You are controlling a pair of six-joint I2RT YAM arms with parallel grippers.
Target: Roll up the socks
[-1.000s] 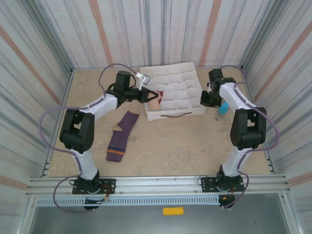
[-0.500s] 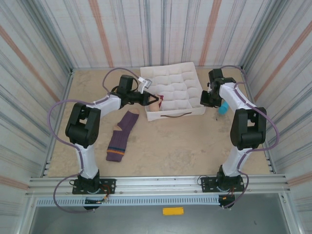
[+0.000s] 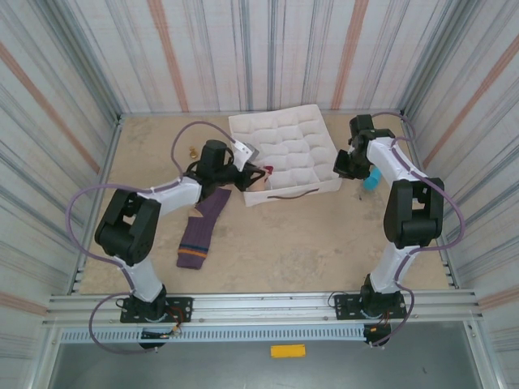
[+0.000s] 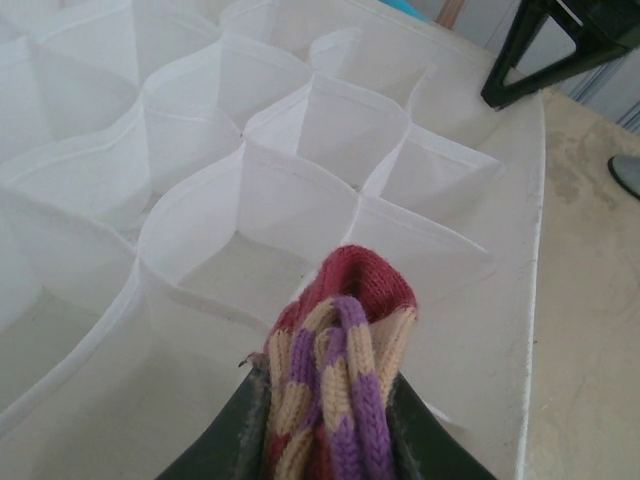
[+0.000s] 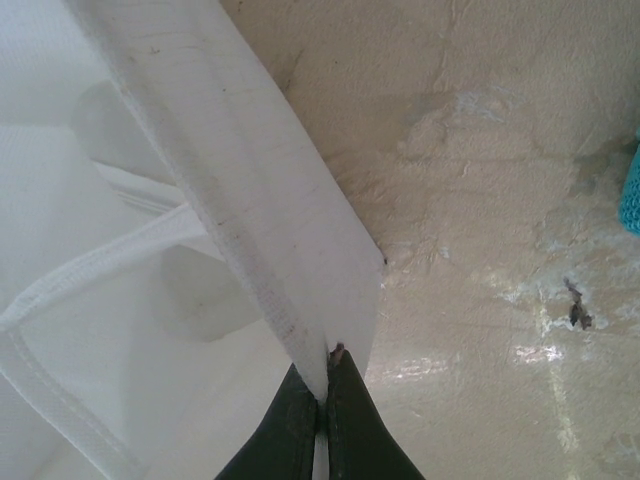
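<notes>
The beige sock (image 4: 340, 370), bunched up with a dark red end and purple stitches, is clamped in my left gripper (image 4: 330, 405). It hangs over a near-left cell of the white fabric organizer (image 4: 300, 170). From above, that gripper (image 3: 258, 172) sits at the organizer's near-left corner. The purple sock (image 3: 203, 228) lies flat on the table below the left arm, orange-striped end toward me. My right gripper (image 5: 324, 385) is shut on the organizer's right wall (image 5: 250, 220), and from above this gripper (image 3: 342, 166) is at the right edge.
A turquoise roll-shaped object (image 3: 372, 178) lies on the table just right of the right gripper, its edge (image 5: 630, 190) showing in the right wrist view. The organizer (image 3: 284, 158) fills the table's back middle. Corrugated walls enclose the table.
My left gripper has carried the beige sock a little nearer and lower over the organizer's near-left corner. The organizer has turned slightly. The right gripper has stayed put.
</notes>
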